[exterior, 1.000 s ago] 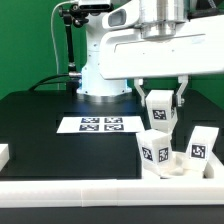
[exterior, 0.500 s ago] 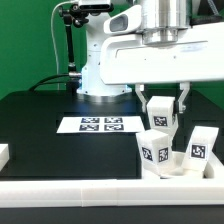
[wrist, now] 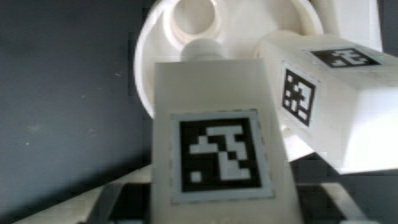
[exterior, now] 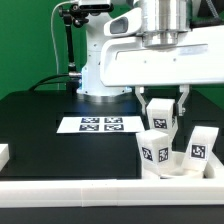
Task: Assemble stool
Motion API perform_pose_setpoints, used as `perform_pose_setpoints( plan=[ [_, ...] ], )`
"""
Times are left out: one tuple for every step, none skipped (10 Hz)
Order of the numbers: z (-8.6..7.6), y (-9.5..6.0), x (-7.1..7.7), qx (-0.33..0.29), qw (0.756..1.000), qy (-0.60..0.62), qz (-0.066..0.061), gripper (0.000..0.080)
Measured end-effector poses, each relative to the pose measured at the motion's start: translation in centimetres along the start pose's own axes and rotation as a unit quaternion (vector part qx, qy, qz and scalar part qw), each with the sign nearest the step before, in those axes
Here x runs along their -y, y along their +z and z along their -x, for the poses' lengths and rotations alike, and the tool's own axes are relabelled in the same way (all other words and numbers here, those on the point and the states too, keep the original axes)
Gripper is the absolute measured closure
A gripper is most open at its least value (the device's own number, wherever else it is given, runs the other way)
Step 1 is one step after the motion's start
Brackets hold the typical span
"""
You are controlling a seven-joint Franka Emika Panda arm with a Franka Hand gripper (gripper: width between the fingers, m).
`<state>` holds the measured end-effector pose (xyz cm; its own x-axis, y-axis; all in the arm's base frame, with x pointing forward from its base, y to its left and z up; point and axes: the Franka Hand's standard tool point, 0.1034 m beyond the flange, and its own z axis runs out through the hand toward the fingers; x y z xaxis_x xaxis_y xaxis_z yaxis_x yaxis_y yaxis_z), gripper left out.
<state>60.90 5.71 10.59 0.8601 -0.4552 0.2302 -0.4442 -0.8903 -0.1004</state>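
My gripper [exterior: 162, 110] is shut on a white blocky stool leg [exterior: 160, 116] with a marker tag and holds it upright just above the round white seat disc [exterior: 180, 168] at the front of the exterior view's right. Two more tagged legs stand upright on the seat, one nearer the exterior view's left [exterior: 154, 151] and one nearer its right [exterior: 200, 147]. In the wrist view the held leg [wrist: 217, 140] fills the middle between my gripper [wrist: 228, 205] jaws. The seat disc [wrist: 187, 35] lies beyond it, with another leg [wrist: 338, 95] beside the held one.
The marker board [exterior: 100, 125] lies flat mid-table. A long white border rail [exterior: 90, 190] runs along the front edge, and a small white block [exterior: 4, 153] sits at the exterior view's left edge. The robot base [exterior: 98, 82] stands at the back.
My gripper has come down slightly with the leg toward the seat. Nothing else has moved.
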Motion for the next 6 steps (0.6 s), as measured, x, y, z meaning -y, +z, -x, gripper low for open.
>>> perform_pose_setpoints(
  plan=[
    [-0.10, 0.02, -0.20, 0.000, 1.000, -0.001, 0.001, 0.0459],
    [-0.31, -0.11, -0.35, -0.001, 1.000, -0.001, 0.001, 0.0459],
    [-0.32, -0.15, -0.33, -0.002, 1.000, -0.001, 0.001, 0.0459],
    [-0.10, -0.07, -0.22, -0.001, 1.000, -0.001, 0.001, 0.0459],
    [0.22, 0.08, -0.06, 0.001, 1.000, -0.001, 0.001, 0.0459],
    [0.49, 0.26, -0.01, 0.002, 1.000, -0.003, 0.002, 0.0459]
  ],
)
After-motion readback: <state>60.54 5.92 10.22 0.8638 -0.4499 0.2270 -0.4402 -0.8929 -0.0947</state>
